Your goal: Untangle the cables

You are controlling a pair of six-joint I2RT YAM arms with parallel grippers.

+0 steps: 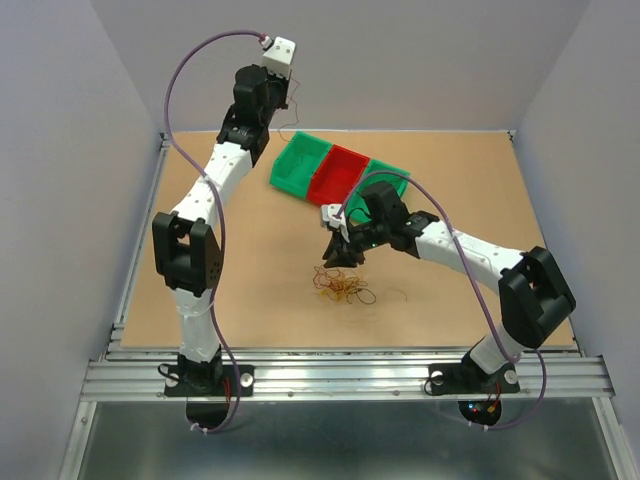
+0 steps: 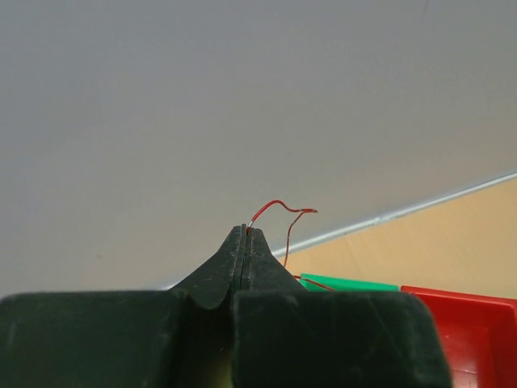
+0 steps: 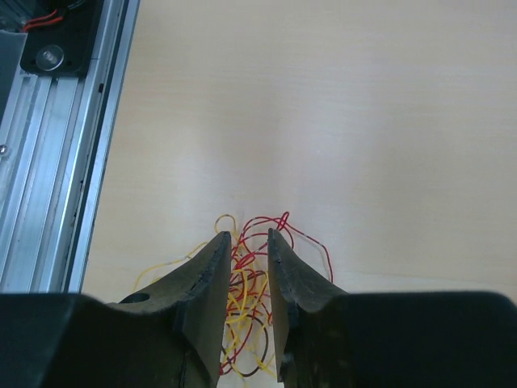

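High behind bins point(image 1: 340, 172), left pincer point(image 2: 245, 230) pinching red strand point(image 2: 279, 206); right pincer point(image 3: 246, 238) spread over cables point(image 3: 242, 291) on table point(image 1: 250, 270).

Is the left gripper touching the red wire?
Touching. The left wrist view shows the left gripper shut on the red wire, which pokes out between its tips.

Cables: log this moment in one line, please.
left claw: shut on red strand, aloft | right claw: open over clump | clump: tangled, on table
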